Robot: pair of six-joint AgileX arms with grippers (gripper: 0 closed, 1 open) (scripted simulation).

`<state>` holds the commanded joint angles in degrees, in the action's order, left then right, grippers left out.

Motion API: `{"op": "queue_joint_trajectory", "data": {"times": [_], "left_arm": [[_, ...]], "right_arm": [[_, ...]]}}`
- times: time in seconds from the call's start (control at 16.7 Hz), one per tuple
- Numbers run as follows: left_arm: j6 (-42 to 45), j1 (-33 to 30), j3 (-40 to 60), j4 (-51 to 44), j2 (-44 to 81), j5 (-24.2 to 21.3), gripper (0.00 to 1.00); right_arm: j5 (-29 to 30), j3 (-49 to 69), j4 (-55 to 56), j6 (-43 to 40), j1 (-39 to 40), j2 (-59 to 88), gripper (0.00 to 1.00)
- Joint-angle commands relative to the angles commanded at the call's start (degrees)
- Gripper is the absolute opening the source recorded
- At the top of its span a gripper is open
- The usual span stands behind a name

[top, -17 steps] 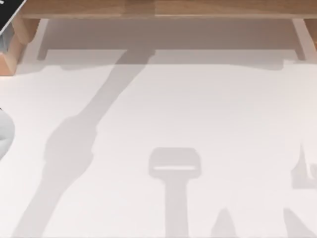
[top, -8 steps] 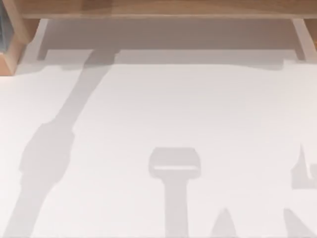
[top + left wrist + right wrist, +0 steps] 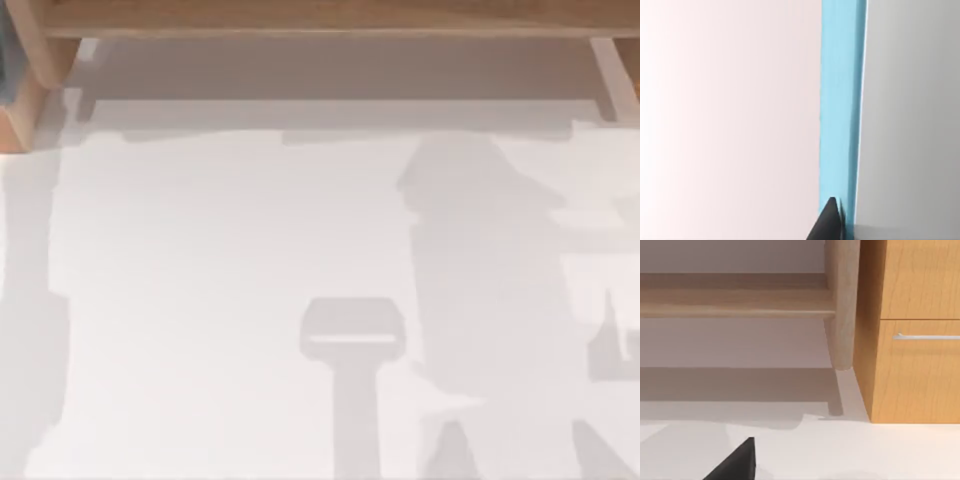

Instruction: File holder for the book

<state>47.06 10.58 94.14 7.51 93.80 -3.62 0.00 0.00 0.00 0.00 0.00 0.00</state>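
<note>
In the left wrist view a dark fingertip of the left hand (image 3: 829, 224) touches a long light-blue strip (image 3: 840, 100), probably the edge of the book or the file holder; which one cannot be told. The long axis of the strip runs straight away from the fingertip, between a pale surface and a grey surface. Whether this hand grasps it cannot be told. In the right wrist view a dark finger of the right hand (image 3: 735, 464) is above the white desk (image 3: 850, 450), and its state also cannot be told. Beyond it stand a wooden leg (image 3: 842, 305) and a wooden cabinet (image 3: 915, 375) with a metal handle (image 3: 926, 336). The top view shows the white desk with grey shadows and a wooden frame (image 3: 320, 18) on the far side.
</note>
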Motion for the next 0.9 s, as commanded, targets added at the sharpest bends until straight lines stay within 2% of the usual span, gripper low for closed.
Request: {"op": "queue_joint_trajectory", "data": {"times": [0.3, 0.48, 0.66, 0.9], "left_arm": [[21.6, 20.14, -25.84, 8.6, -5.36, -13.17, 0.0], [32.46, 28.07, -37.32, 13.2, -4.59, -19.01, 0.0], [40.86, 31.34, -44.02, 17.56, -1.28, -22.98, 0.0], [48.27, 28.04, -45.22, 23.35, 5.56, -25.83, 0.0]], "right_arm": [[0.0, 0.0, 0.0, 0.0, 0.0, 0.0, 1.0], [0.0, 0.0, 0.0, 0.0, 0.0, 0.0, 1.0], [0.0, 0.0, 0.0, 0.0, 0.0, 0.0, 1.0], [0.0, 0.0, 0.0, 0.0, 0.0, 0.0, 1.0]]}}
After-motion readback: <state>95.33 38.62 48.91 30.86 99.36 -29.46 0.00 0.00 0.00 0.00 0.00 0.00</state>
